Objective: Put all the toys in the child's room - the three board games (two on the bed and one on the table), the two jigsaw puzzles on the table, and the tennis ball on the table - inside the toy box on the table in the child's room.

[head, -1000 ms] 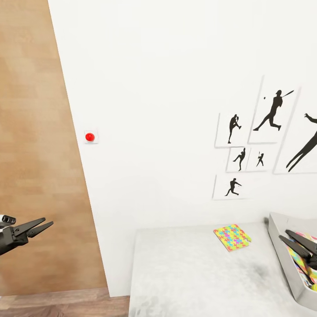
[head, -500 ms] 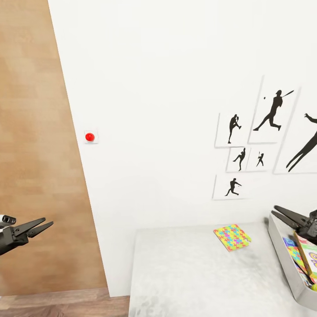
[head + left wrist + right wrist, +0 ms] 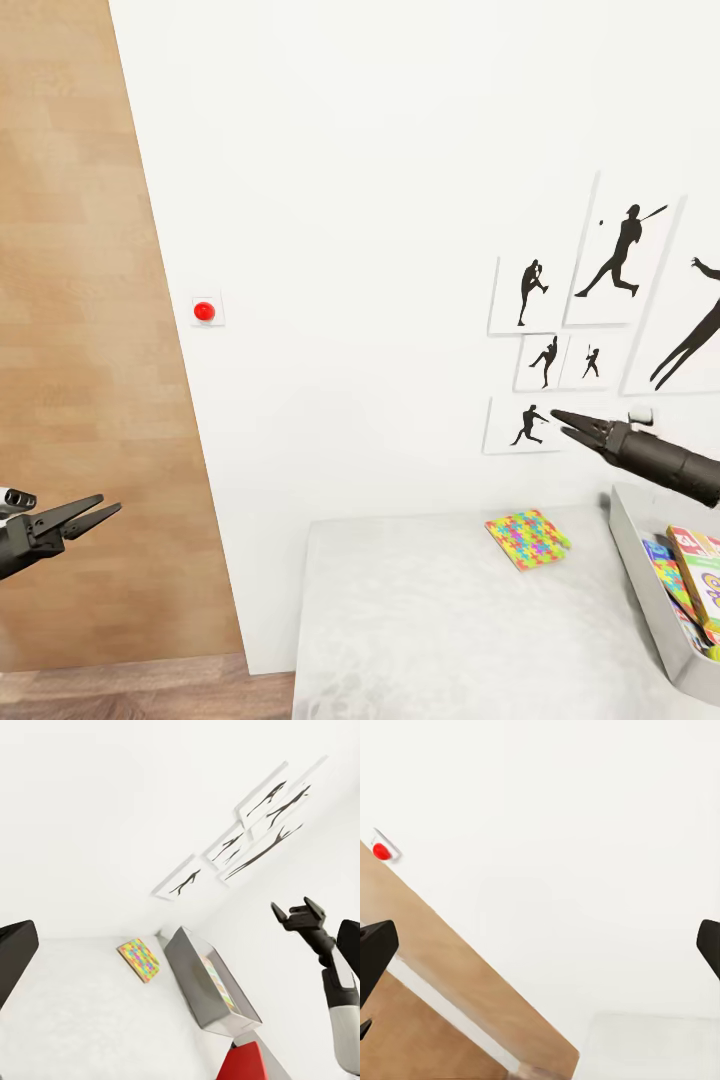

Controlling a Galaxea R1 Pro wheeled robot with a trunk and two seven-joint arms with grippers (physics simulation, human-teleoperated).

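Moved: right gripper point(image 3: 568, 424) has been lifted up out of the toy box point(image 3: 640, 570) and is now held high above it, in front of the wall pictures point(image 3: 600, 320).
Left gripper point(image 3: 95, 515): held low by the wooden door point(image 3: 90, 350); fingers are seen wide apart, with nothing between them.
Table point(image 3: 440, 640): grey top, seen in front.
Puzzle point(image 3: 527, 538): one small bright square is laid flat on the table, near the toy box but apart from it.
Toy box: placed on the table; bright game boxes point(image 3: 700, 580) are seen inside.
Right gripper: opened wide, as shown in the left wrist view point(image 3: 300, 916); nothing is held.
Wall: a red button point(image 3: 204, 311) is seen beside the door.
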